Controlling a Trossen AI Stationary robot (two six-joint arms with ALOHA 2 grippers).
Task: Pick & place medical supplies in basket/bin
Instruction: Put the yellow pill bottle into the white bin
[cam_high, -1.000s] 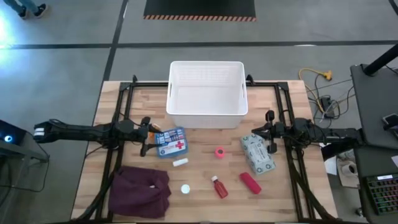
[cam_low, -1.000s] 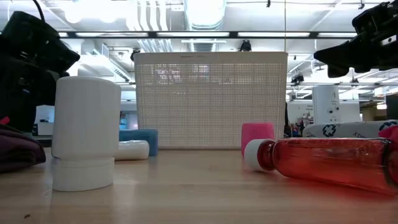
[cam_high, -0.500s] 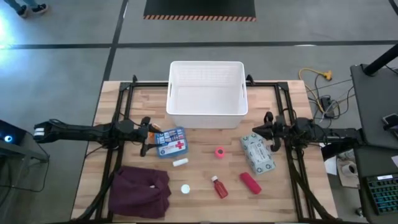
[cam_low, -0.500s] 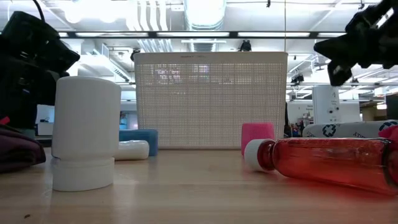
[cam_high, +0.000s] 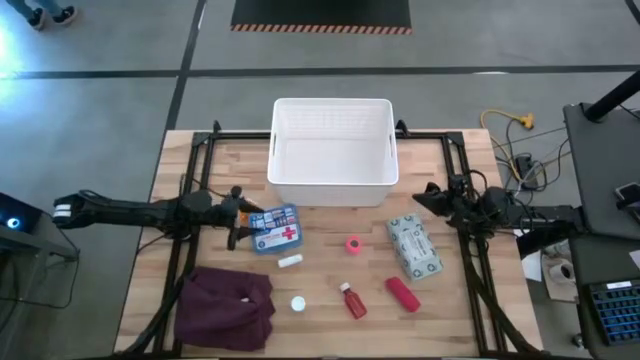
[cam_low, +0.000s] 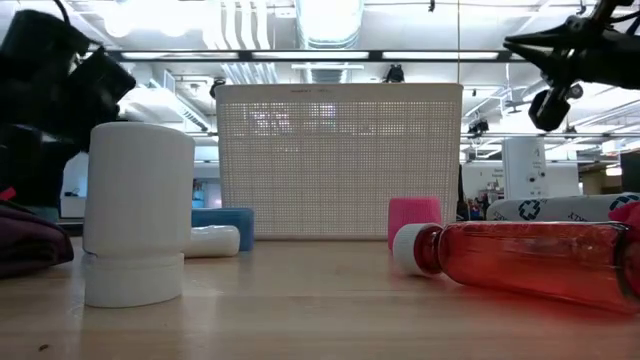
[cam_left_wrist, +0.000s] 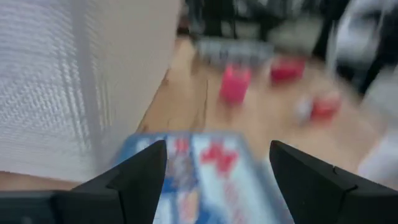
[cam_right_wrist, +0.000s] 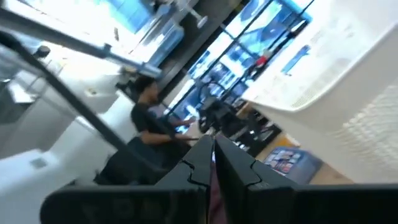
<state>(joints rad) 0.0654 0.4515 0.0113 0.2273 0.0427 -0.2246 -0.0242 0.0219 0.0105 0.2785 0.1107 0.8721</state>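
Observation:
The blue first-aid box with a red cross (cam_high: 277, 228) lies flat on the table in front of the white slotted basket (cam_high: 332, 155). My left gripper (cam_high: 238, 214) is open just left of it; in the left wrist view the box (cam_left_wrist: 205, 168) shows ahead between the open fingers (cam_left_wrist: 217, 180), untouched. My right gripper (cam_high: 419, 194) is shut, raised and tipped upward near the basket's right near corner, above the far end of the grey-green packet (cam_high: 415, 248). A pink cylinder (cam_high: 352, 244), a red bottle (cam_high: 352, 300), a red tube (cam_high: 402, 293) and small white pieces (cam_high: 290, 261) lie on the table.
A maroon cloth (cam_high: 225, 305) lies bunched at the near left of the table. A small white container (cam_low: 138, 215) and the red bottle (cam_low: 520, 260) are closest in the low view. Black frame rails (cam_high: 190, 170) run along both table sides. A person shows in the room (cam_right_wrist: 146, 112).
My right gripper has risen from over the packet's far end, turned about its wrist and tipped upward toward the basket. My left gripper has shifted slightly beside the first-aid box. None of the items has moved.

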